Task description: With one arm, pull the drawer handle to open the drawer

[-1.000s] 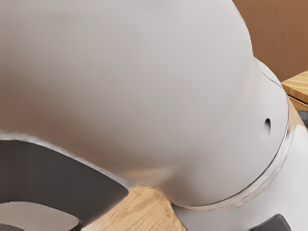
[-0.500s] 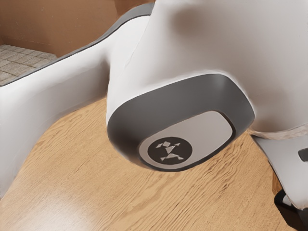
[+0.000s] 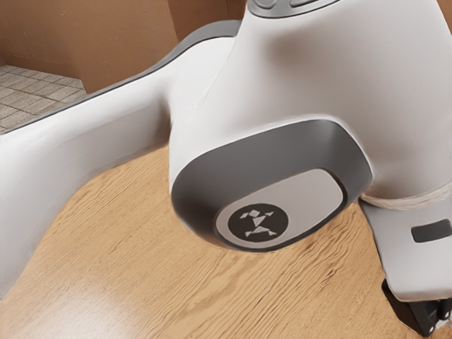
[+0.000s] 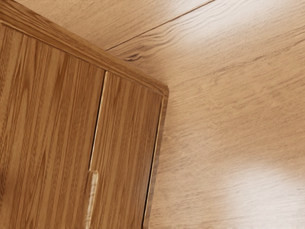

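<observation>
From the exterior view the arm [image 3: 92, 148] is right up against the camera. One long white link comes in from the exterior view's left. A fat white joint in front of it carries a grey cap [image 3: 272, 191] with a little dark logo disc on it. Under all that is the light wood surface [image 3: 141, 282], with a soft glare patch toward the exterior view's lower left. Way back there's a bit of tiled floor [image 3: 28, 92] and a brown wall [image 3: 85, 35].

The hand [image 3: 422, 316] is just a black chunk poking out in the exterior view's bottom right corner, below a white block with a dark slot. Honestly I can't tell if it's wide or narrow, since the corner cuts it off.

The wrist view is more useful. It looks at a wooden cabinet [image 4: 52, 124] with vertical grain, a thin frame strip round its edge, and a fine seam splitting the face into two panels. The drawer handle [image 4: 90, 195] is a slim wooden bar in line with that seam, same colour as the rest, so it's easy to miss. Beside the cabinet's corner the surface spreads out, shiny in two spots. I can't tell from this angle whether the drawer is out at all.
</observation>
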